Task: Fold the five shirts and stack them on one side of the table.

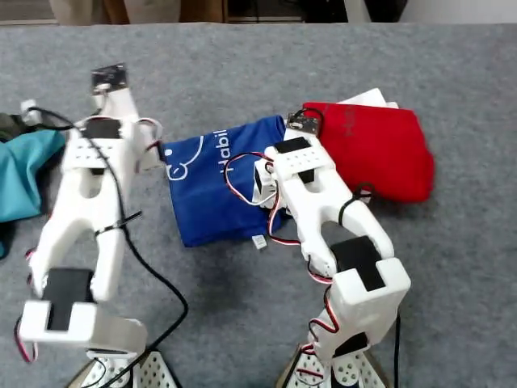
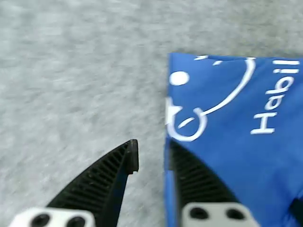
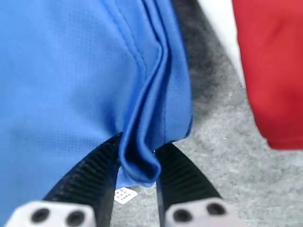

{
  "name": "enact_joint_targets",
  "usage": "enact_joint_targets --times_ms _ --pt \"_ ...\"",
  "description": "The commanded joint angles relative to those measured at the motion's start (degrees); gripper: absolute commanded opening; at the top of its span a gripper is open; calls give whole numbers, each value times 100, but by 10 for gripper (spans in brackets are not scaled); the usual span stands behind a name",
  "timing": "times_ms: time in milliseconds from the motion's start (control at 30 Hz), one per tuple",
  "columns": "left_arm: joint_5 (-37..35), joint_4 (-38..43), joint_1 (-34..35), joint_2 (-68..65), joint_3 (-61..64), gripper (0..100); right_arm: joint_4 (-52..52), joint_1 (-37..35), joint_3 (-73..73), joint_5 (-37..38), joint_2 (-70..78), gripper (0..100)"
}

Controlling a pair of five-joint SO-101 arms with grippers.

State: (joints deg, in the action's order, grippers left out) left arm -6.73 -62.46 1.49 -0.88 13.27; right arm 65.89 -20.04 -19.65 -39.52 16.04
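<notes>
Roughly mid-task. The blue shirt (image 1: 212,190) lies at centre of the grey surface (image 1: 452,267), between the two arms, partly folded into a rough rectangle w/ print facing up. On the right arm (image 1: 323,210), the right jaws are clamped on a bunched fold at the shirt's edge, clear in the right wrist view. On the left arm (image 1: 89,186), the left jaws stand apart at the shirt's opposite edge, still in the air, one over bare surface, the other over the blue cloth; nothing gripped. The red shirt (image 1: 380,153) sits folded on the right side, near the blue one, on top of sth white (image 1: 373,98), prob. another folded shirt, can't say for sure. The teal shirt (image 1: 23,170) is bunched at the far left edge w/ a dark cloth (image 1: 8,127) beside it, both unfolded. So approx: one or two done, blue in progress and not yet stacked, teal + dark left.
</notes>
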Motion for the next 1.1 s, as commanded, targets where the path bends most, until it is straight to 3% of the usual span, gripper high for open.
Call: enact_joint_targets --times_ms 0,133,367,700,900,1067 --pt "-457 290 -141 -611 -519 197 -448 242 -84 62 66 2" --pt "-563 281 -123 -1543 -1160 196 -967 418 -365 62 13 2" --pt "-554 273 105 -2598 -2418 198 -993 400 -356 62 13 2" --pt "-589 273 -290 -3310 -2769 195 -1011 400 -356 62 22 2" --pt "-580 281 -325 -3486 -2989 12 -1002 400 -356 62 13 2" --pt "-563 -158 -325 -3565 -3332 17 -659 391 -48 448 -154 2"
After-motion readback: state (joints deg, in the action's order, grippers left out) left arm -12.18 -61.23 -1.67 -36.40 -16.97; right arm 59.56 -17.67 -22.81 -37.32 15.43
